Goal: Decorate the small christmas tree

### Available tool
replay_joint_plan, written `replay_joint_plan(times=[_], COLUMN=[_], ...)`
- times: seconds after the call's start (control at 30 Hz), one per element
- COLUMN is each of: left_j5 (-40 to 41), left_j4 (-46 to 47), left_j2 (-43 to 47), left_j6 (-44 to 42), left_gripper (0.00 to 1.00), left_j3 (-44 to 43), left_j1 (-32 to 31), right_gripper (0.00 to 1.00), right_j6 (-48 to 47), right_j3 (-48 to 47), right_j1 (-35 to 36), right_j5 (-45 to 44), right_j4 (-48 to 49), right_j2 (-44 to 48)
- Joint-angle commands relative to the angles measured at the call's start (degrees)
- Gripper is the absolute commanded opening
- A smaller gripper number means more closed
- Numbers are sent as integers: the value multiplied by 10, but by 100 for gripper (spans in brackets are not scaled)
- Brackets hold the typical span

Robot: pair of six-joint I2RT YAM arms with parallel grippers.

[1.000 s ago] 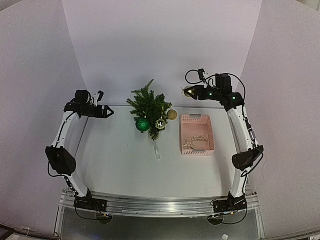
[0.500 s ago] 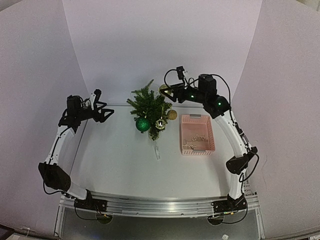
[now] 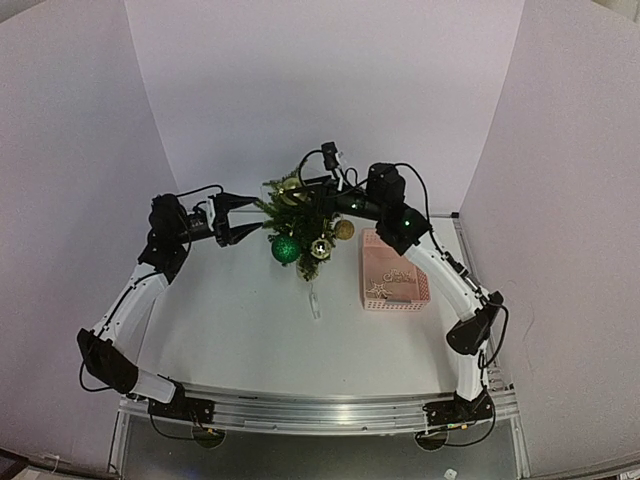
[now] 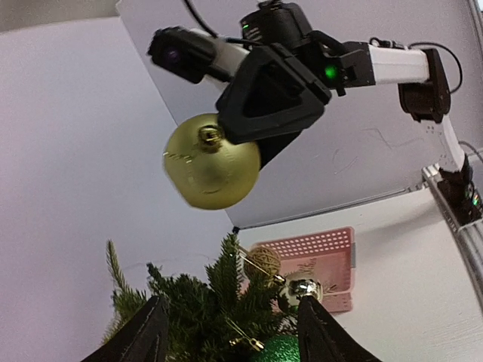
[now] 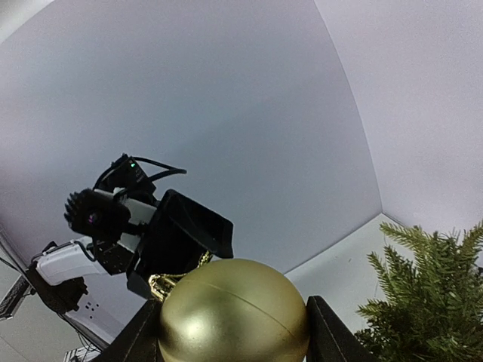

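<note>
The small christmas tree (image 3: 300, 224) stands at the far middle of the worktop (image 3: 240, 320), between the two sets of jaws. The right gripper (image 3: 296, 190) hangs over its top, jaws clamped on a gold bauble (image 4: 211, 170), which sits just above the upper branches. The left gripper (image 3: 252, 215) is at the tree's left edge, jaws apart and holding nothing (its wrist view shows needles between the fingertips).

On the tree's near side hang a green bauble (image 3: 286, 249), a small silvery-gold bauble (image 3: 320, 247) and a gold twine ball (image 3: 344, 229). A pink basket (image 3: 368, 270) lies to the right; the right arm crosses over its far end.

A second ago the right gripper held the bauble far right, beyond the basket, and the left gripper stood well left of the tree with narrower jaws; both have since closed in.
</note>
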State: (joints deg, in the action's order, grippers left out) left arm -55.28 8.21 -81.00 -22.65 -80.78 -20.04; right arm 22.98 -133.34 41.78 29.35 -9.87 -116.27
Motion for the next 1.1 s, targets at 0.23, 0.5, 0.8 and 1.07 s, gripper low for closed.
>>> replay_joint_plan(times=[0.23, 0.5, 0.8, 1.07], left_j5=[51, 72, 112, 115], left_j4=[299, 284, 227, 192], left_j2=[18, 25, 36, 37], left_j6=[-106, -112, -125, -135], left_gripper=[46, 30, 26, 26], left_j3=[70, 75, 69, 65], left_j1=[-45, -53, -53, -53], right_gripper=[17, 16, 15, 14], right_j6=[82, 92, 93, 93], right_j3=[79, 106, 96, 80], right_j1=[32, 40, 42, 42], right_j5=[-55, -61, -53, -46], right_j4=[163, 174, 178, 178], right_j2=[12, 25, 19, 10])
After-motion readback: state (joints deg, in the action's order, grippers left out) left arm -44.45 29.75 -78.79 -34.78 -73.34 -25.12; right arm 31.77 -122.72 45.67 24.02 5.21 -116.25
